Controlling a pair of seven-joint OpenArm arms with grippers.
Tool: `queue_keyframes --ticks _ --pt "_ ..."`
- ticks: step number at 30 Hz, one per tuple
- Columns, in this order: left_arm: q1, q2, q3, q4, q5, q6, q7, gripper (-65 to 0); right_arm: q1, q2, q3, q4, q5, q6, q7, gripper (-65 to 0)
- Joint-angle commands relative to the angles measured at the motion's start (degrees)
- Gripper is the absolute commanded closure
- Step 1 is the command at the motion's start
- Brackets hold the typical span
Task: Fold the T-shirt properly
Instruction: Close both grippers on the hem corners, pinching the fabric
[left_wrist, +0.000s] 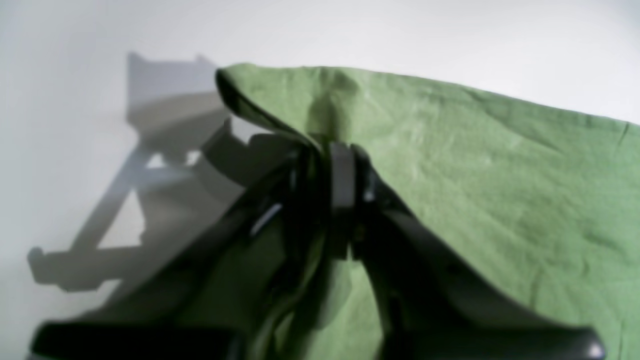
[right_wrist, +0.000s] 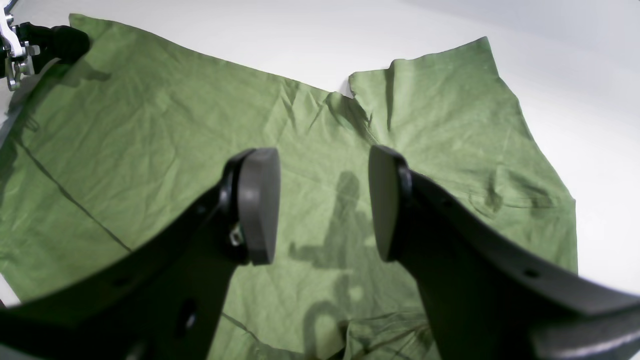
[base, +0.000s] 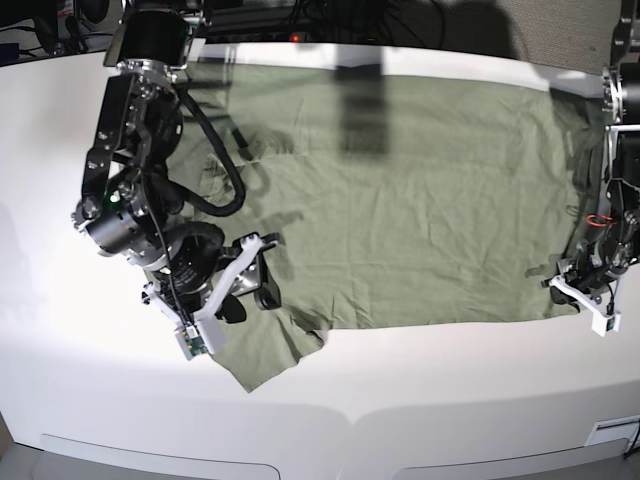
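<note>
Base view shows one wrinkled sage-green cotton T-shirt spread flat on the white table; no writing is legible. Left gripper pinches a raised fold at its edge; right gripper hovers above it, jaws apart, holding nothing.

The base camera is looking down from above and in front onto the whole white surface, taking in both arms. The left wrist camera is sitting just behind the left hand, facing along its fingers, very near the T-shirt. The right wrist camera is looking past the right hand from higher up. All three views are sharing the T-shirt; the right wrist view is also catching the left hand at its top-left corner.
</note>
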Motion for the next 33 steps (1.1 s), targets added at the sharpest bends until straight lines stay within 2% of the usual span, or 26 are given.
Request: queue_keyframes --ticks 1,6,16,25,29,30,33 --pt "-1.75 -1.07 -0.11 1.01 -0.46 -0.61 -1.53 -6.3 1.09 0.02 -0.02 1.18 0.70 0.42 1.14 -29.1" --pt "-1.75 -1.09 -0.11 1.01 -0.46 -0.61 -1.53 0.0 1.07 0.02 -0.02 1.18 0.70 0.42 1.11 -29.1" --pt "-1.75 -1.09 -0.11 1.01 -0.46 -0.61 -1.57 0.0 1.09 0.02 -0.02 1.18 0.68 0.42 1.09 -29.1" --pt "-1.77 -1.07 -0.11 1.01 0.11 -0.61 -4.61 0.0 1.07 0.02 -0.02 1.18 0.68 0.42 0.48 -29.1" --pt "-1.75 -1.09 -0.11 1.01 8.41 -0.59 -7.08 -20.6 1.07 0.02 -0.02 1.18 0.68 0.42 -0.46 -29.1" --pt "-1.75 -1.11 -0.11 1.01 9.79 -0.46 -7.34 -22.5 1.07 0.02 -0.02 1.18 0.68 0.42 -0.72 -29.1" --pt "-1.75 -1.07 -0.11 1.01 10.03 -0.44 -6.69 -22.8 1.07 0.02 -0.02 1.18 0.68 0.44 -1.07 -29.1"
